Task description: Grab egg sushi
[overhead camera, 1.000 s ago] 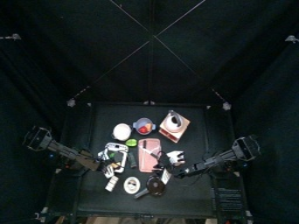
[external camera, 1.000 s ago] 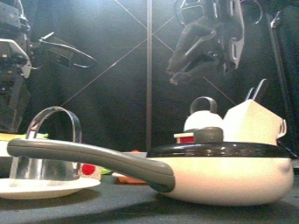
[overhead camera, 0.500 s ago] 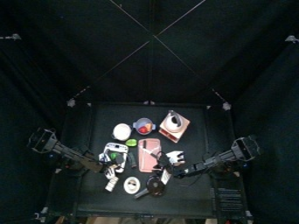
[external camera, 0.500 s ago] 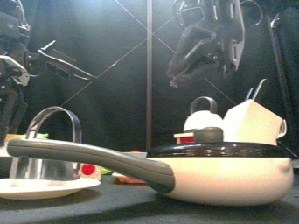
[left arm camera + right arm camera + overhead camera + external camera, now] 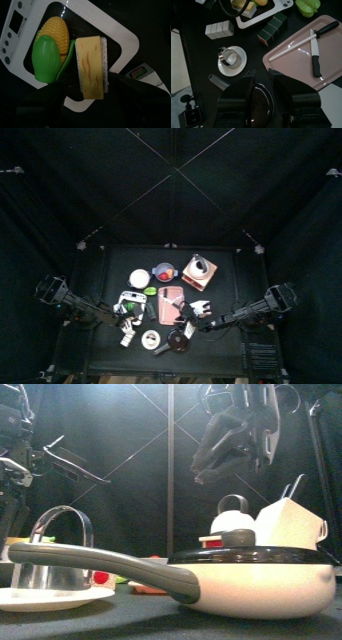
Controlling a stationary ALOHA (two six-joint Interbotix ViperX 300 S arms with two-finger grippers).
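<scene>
The egg sushi [image 5: 90, 65], a pale yellow block over white, lies on a white kitchen scale [image 5: 127, 37] beside a toy corn cob [image 5: 50, 52]. My left gripper [image 5: 93, 89] hangs just over it, open wide, one jaw on each side of the block's near end and nothing gripped. From above, the left gripper [image 5: 115, 314] reaches in at the scale [image 5: 131, 304] on the table's left. My right gripper [image 5: 262, 82] rests over a black-lidded pan [image 5: 254, 110] at the table's front right.
A pink board [image 5: 298, 55] with a knife [image 5: 314, 50] lies mid-table. A cup on a saucer [image 5: 230, 57], a white block [image 5: 219, 30], a dark green block [image 5: 271, 26] and a green star fruit stand around it. The pan [image 5: 254, 574] fills the front.
My left arm has shifted slightly inward from the left edge and its open gripper has sunk lower over the scale. The right arm has not moved.
</scene>
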